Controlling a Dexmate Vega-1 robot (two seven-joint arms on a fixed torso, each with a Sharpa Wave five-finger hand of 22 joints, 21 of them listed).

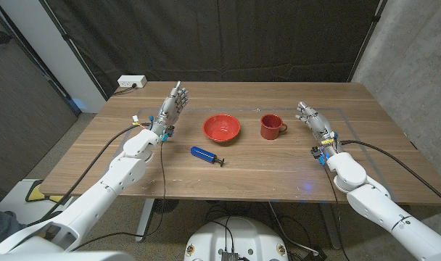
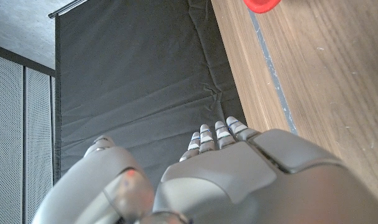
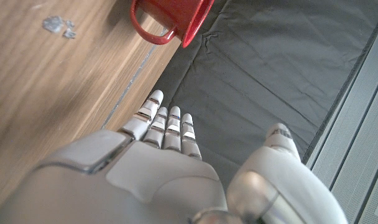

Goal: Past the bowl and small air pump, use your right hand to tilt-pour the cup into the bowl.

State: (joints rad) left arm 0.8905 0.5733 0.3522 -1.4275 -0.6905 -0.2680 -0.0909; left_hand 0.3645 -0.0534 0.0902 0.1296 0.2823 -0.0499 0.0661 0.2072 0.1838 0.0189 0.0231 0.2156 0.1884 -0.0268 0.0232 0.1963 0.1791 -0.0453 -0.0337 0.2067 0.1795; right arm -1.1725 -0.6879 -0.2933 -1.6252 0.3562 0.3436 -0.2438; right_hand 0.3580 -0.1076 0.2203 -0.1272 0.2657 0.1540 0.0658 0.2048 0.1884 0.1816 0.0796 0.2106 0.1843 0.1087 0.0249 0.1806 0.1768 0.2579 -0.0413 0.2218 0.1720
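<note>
From the head view, nothing is poured yet: the red cup stands upright just right of the red bowl, blue air pump nearer. The right hand waits empty, fingers apart, right of the cup; the left hand likewise. The wooden table fronts a black curtain. In the right wrist view, extended fingers hold nothing, the cup's handle ahead.

The right wrist view's edge cuts off the red cup, hiding its contents.
</note>
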